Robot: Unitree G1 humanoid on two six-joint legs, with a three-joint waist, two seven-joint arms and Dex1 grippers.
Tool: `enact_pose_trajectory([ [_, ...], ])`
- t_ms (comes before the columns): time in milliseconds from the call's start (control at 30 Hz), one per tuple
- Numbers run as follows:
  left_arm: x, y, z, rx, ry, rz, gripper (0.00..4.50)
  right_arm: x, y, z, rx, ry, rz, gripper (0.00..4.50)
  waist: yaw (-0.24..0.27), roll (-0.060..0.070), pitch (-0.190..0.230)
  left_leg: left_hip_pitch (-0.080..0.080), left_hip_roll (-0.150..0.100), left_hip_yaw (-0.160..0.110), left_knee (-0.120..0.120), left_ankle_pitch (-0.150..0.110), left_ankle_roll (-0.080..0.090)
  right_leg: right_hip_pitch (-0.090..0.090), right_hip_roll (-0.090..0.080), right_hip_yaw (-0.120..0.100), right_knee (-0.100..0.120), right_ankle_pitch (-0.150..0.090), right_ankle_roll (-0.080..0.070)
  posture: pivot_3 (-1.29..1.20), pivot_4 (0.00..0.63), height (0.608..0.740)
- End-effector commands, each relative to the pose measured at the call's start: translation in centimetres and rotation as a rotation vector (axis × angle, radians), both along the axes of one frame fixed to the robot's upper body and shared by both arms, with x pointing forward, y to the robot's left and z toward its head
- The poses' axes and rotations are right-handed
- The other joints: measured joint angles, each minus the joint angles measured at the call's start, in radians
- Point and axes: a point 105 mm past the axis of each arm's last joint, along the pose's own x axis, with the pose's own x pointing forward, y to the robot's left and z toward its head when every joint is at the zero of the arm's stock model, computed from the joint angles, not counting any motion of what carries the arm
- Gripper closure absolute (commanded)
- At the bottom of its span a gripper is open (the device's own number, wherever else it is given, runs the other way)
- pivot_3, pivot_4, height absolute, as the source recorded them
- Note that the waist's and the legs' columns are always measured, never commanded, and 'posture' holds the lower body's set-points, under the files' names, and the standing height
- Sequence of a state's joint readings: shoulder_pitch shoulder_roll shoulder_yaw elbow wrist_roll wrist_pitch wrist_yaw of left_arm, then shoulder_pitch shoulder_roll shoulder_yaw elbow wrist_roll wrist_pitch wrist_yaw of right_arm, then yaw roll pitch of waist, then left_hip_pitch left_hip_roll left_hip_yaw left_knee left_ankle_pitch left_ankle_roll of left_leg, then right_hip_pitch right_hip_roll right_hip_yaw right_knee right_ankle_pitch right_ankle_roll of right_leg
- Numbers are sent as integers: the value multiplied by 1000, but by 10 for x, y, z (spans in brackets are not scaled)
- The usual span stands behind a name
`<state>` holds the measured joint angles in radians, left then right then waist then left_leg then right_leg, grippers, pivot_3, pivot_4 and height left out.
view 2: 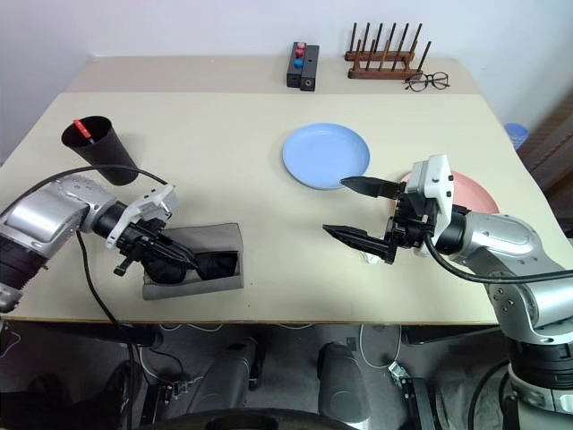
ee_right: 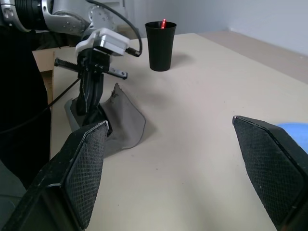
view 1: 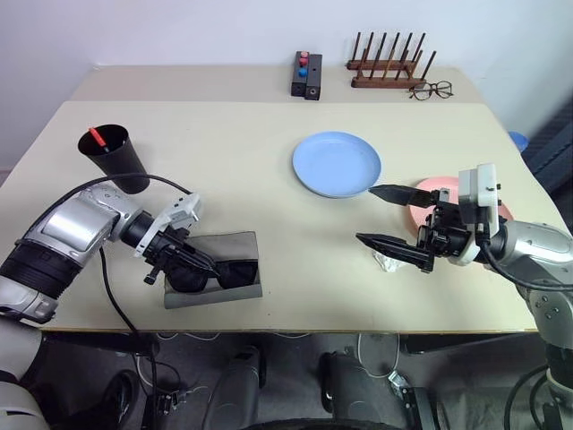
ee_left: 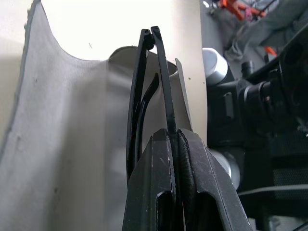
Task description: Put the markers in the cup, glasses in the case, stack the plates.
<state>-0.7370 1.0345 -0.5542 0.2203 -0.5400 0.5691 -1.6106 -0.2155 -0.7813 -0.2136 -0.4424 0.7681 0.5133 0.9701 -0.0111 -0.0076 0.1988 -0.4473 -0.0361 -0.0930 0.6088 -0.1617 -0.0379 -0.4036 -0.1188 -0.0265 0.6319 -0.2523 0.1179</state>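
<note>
Sunglasses, black-framed with large dark lenses, lie on the flat grey fabric-like case near the front edge of the beige table, partly tucked into it; the left gripper is clamped on them, its two black fingers pressed together over a thin black part of the frame in the left wrist view. Which part of the frame is pinched cannot be made out, and the arm hides the left end of the case. Right gripper hovers over the table with fingers spread wide, grasping nothing. Behind it, the salmon pink round plastic plate is mostly covered by the right wrist; just under the lower finger sits a small crumpled whitish object, too small to identify. Light blue round plastic plate lies apart from the pink one, unstacked. Tall matte black tapered cup stands at the table's left, with the red end of a slim marker showing inside; the rest of the marker is hidden by the cup wall.
</note>
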Motion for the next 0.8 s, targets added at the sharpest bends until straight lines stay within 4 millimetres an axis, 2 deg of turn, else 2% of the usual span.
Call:
enact_pose_trajectory([
  [33, -4, -3, 7, -40, -6, 1, 4488, -1, -4, 12, 2, -57, -13, 259, 0, 0, 0, 0, 0, 0, 0, 0, 0, 0, 0, 0, 0, 0, 0, 0, 150, 740],
  [400, -9, -4, 0, -68, 9, 30, 4488, 3, -7, 15, -7, -64, -35, 259, 1, 0, 0, 0, 1, 0, 0, 0, 0, 0, 0, 1, 0, 0, 0, 0, 150, 740],
  [500, -10, 2, -6, -17, 35, 41, 4488, 4, -8, 15, -7, -57, -39, 259, 1, 0, 0, 0, 1, 0, 0, 0, 0, 0, 0, 1, 0, 0, 0, 0, 150, 740],
  [633, -10, 3, -6, -18, 42, 49, 3062, 5, -9, 15, -10, -55, -42, 259, 0, 0, 0, 0, 1, 0, 0, 0, 0, -1, 0, 1, 0, 0, 0, 0, 150, 740],
  [800, -10, 1, -4, -18, 48, 44, 598, 6, -11, 15, -12, -53, -46, 259, 1, 0, 0, 0, 1, 1, 0, 0, 0, -1, 0, 1, 0, 0, 0, 0, 150, 740],
])
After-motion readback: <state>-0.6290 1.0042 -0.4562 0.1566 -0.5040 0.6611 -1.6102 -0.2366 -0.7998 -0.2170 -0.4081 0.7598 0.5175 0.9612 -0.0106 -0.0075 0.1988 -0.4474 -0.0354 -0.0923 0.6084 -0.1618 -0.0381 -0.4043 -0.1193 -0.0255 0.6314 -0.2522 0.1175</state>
